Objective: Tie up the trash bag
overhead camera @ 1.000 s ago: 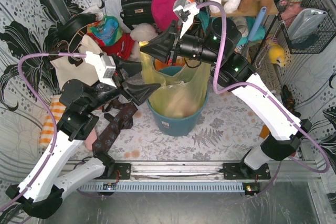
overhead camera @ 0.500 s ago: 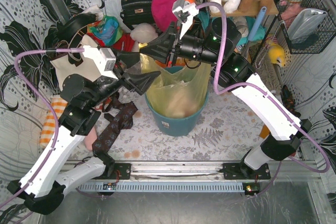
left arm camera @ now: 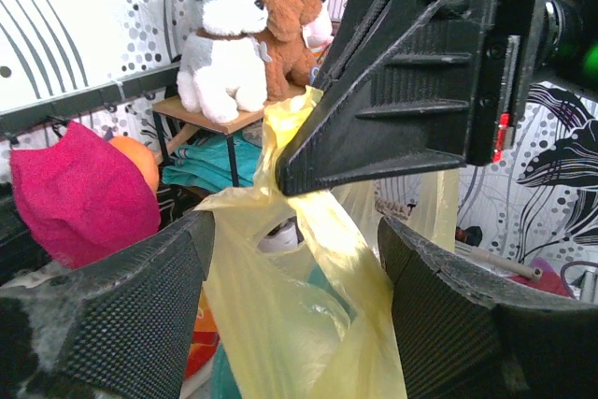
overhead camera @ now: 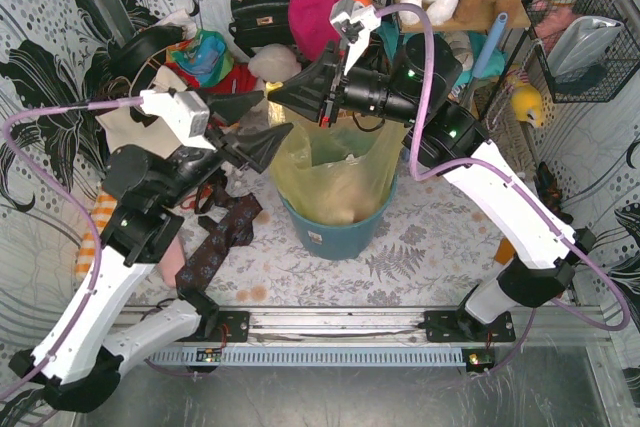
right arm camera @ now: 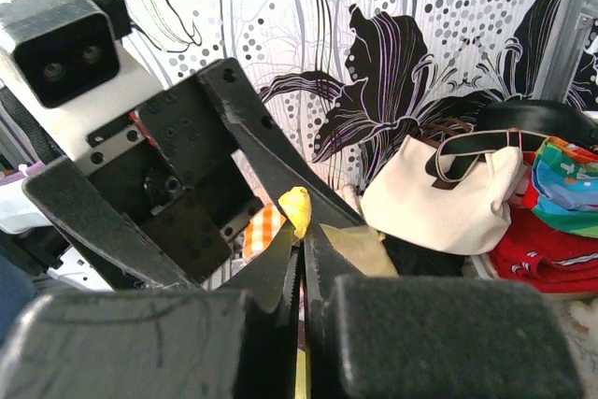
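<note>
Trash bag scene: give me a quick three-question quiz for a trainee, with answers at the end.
1. True or false: the right end effector is shut on the trash bag.
2. The trash bag sits in: A) a teal bucket, B) a cardboard box, C) a metal sink.
3. Fill in: the left end effector has its jaws ____, one on each side of the bag.
Key: 1 true; 2 A; 3 open.

The leaf-print table [overhead camera: 420,247] carries a teal bucket [overhead camera: 335,235] and a dark patterned cloth [overhead camera: 215,242]
</note>
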{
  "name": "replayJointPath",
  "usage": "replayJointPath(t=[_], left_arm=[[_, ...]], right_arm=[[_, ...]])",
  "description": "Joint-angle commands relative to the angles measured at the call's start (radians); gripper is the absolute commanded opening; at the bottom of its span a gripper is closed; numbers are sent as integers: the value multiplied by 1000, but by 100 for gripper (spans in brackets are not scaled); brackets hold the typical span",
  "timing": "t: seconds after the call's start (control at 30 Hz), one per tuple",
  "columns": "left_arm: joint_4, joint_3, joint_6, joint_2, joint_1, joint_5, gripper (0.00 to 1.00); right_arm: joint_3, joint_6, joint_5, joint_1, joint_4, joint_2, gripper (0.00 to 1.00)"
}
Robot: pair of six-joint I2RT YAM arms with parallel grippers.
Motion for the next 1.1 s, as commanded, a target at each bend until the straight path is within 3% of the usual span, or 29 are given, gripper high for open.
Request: replayJointPath(t=[0.0, 0.1, 0.3, 0.57, 0.9, 1.07], left_arm=[[-43, 22, 57, -60, 4, -10, 78], [-64, 4, 65, -89, 3, 18, 80], [34, -8, 63, -79, 3, -14, 92], [118, 29, 39, 59, 3, 94, 92], [298, -39, -54, 64, 3, 118, 62], [329, -58, -80, 62, 3, 146, 42]], right_arm=[[3, -15, 15, 6, 30, -46, 0], [11, -11, 18, 6, 31, -46, 0], [36, 12, -17, 6, 59, -30, 0], [42, 37, -51, 6, 68, -3, 0], [34, 43, -53, 6, 68, 2, 0], [38, 43, -53, 6, 70, 6, 0]])
